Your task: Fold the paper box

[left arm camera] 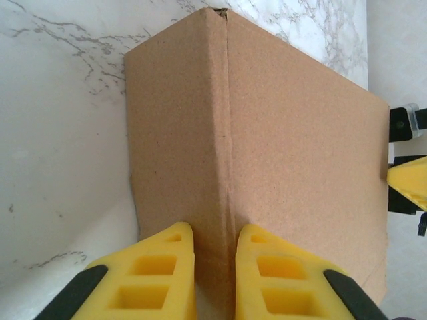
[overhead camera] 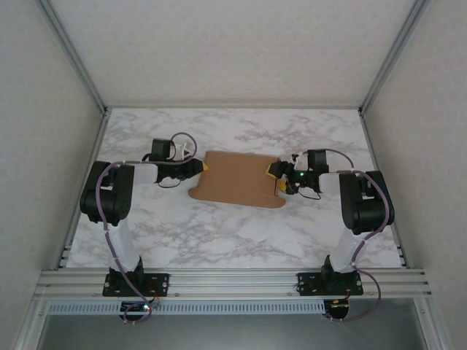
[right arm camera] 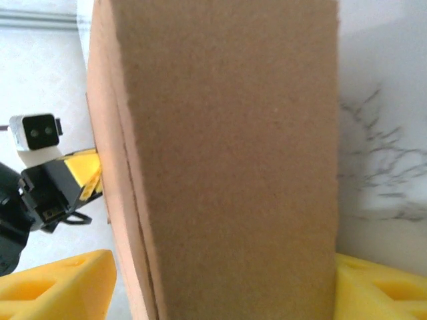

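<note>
- We see a paper box (overhead camera: 237, 179) on a marble table (overhead camera: 219, 233).
- Our left gripper (left arm camera: 213, 233) pinches its folded edge.
- Our right gripper (overhead camera: 278, 177) straddles the other end, jaws wide.

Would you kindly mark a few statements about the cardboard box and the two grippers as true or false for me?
1. The paper box rests on a marble-patterned table. True.
2. The left gripper is closed on a creased edge of the paper box. True.
3. The right gripper is shut with nothing between its fingers. False: its fingers stand wide apart, with the box's end between them.
4. Both grippers are at the same end of the box. False: they are at opposite ends, the left gripper at the left end and the right gripper at the right end.
</note>
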Robot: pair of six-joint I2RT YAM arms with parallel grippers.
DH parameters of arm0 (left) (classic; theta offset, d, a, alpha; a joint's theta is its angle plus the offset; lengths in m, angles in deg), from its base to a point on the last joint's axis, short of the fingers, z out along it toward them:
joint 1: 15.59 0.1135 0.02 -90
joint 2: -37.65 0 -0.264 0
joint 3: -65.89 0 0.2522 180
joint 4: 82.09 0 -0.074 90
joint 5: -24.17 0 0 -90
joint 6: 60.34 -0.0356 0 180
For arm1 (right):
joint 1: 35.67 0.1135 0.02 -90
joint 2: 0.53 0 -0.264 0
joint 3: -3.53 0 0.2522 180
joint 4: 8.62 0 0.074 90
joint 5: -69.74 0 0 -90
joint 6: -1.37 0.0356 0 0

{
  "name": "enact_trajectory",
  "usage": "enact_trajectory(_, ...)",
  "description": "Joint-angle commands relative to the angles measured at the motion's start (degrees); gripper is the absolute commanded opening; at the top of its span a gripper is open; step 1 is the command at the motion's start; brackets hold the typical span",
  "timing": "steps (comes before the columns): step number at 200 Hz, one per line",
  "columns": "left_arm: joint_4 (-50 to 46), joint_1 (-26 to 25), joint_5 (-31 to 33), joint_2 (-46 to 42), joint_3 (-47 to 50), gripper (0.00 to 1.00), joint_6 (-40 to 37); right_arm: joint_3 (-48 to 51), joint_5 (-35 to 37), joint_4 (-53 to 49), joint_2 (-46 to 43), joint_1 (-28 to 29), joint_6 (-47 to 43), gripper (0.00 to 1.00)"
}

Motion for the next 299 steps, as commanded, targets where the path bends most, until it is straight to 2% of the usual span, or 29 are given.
enact_trajectory(1, -6.99, 0.71, 8.28, 4.46, 2.13, 0.14, -0.76, -0.74, -4.85, 4.33, 0.24, 0.91, 3.35, 0.76)
enact_trajectory(31, -6.36, 0.65, 7.80, 3.99, 2.37, 0.14, -0.22, 0.00, -6.50, 9.01, -0.48, 1.31, 8.59, 0.73)
enact_trajectory(58, -6.60, 0.47, 7.99, 3.04, 2.32, 0.16, -0.24, 1.37, -5.05, 10.23, -2.91, 1.35, 11.55, 0.63)
enact_trajectory(71, -6.68, 0.51, 8.38, 2.17, 2.22, 0.22, 0.06, 2.13, -4.09, 9.96, -4.16, 1.34, 12.35, 0.59)
enact_trajectory(107, -9.31, 0.48, 12.11, -2.85, 0.35, 0.52, 0.31, 2.57, -0.18, 3.45, -7.59, 1.10, 11.45, 0.51)
enact_trajectory(128, -11.38, 0.51, 16.17, -7.58, -1.77, 0.60, -0.09, 2.69, 1.75, 0.15, -9.66, 0.73, 11.61, 0.51)
enact_trajectory(147, -15.55, -1.08, 22.78, -12.60, -5.49, 0.63, -3.17, 2.50, 3.40, -2.82, -11.11, 0.53, 12.37, 0.51)
enact_trajectory(167, -19.26, -7.37, 36.59, -18.44, -8.49, 0.63, -11.32, 1.81, 4.75, -6.15, -12.08, 0.47, 14.17, 0.51)
enact_trajectory(186, -14.64, -16.75, 45.92, -25.68, -5.06, 0.65, -22.50, 2.09, 5.36, -5.97, -13.46, 0.38, 17.90, 0.51)
enact_trajectory(200, -9.63, -23.15, 48.97, -31.15, -0.21, 0.69, -31.04, 2.13, 5.05, -5.98, -14.32, 0.30, 20.32, 0.51)
enact_trajectory(215, -5.35, -28.30, 46.27, -36.68, 5.96, 0.74, -43.88, 1.81, 4.76, -6.65, -15.19, 0.31, 22.05, 0.52)
enact_trajectory(227, 1.61, -32.16, 47.59, -42.02, 14.09, 0.85, -55.58, 1.74, 4.27, -6.52, -15.82, 0.32, 23.28, 0.52)
enact_trajectory(235, 5.40, -33.39, 47.75, -45.03, 18.42, 0.93, -60.72, 1.73, 3.97, -6.18, -16.15, 0.28, 24.03, 0.53)
enact_trajectory(247, 8.16, -33.66, 47.42, -47.46, 21.35, 0.99, -63.32, 1.94, 3.51, -5.67, -16.68, 0.37, 25.14, 0.53)
enact_trajectory(276, 8.85, -35.59, 50.45, -46.35, 22.93, 0.99, -67.03, 3.07, 2.15, -2.76, -17.21, 0.31, 28.00, 0.53)
enact_trajectory(299, 17.28, -38.29, 59.73, -42.15, 25.75, 0.99, -70.39, 4.34, 1.47, 0.64, -17.72, 0.38, 31.31, 0.53)
